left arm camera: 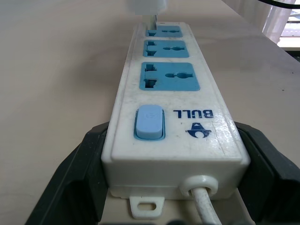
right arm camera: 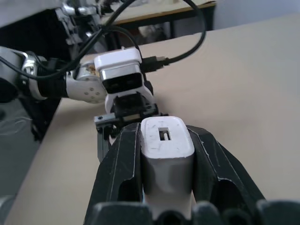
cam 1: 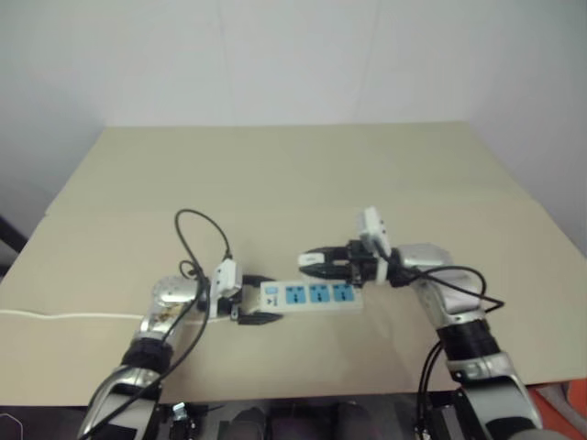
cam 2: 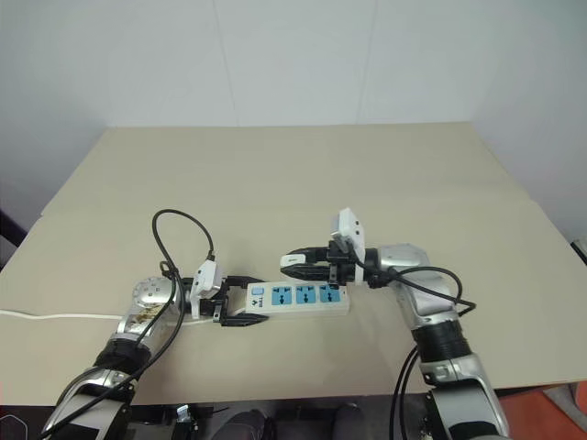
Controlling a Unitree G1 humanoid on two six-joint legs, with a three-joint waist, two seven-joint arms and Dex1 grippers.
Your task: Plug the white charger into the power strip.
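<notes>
The power strip (cam 1: 316, 295), a long white bar with three blue sockets, lies on the tan table. My left gripper (cam 1: 272, 299) is shut on its switch end; in the left wrist view its black fingers (left arm camera: 82, 173) clamp both sides of the strip (left arm camera: 168, 93). My right gripper (cam 1: 306, 265) points left just above the strip and is shut on the white charger (right arm camera: 166, 138). The charger (left arm camera: 147, 5) hangs over the strip's sockets, its prongs down.
The strip's thin white cord (cam 1: 55, 316) trails off the table's left edge. A black cable loop (cam 1: 197, 234) rises from my left wrist. The tan table (cam 1: 293, 174) stretches wide behind the strip, up to a white wall.
</notes>
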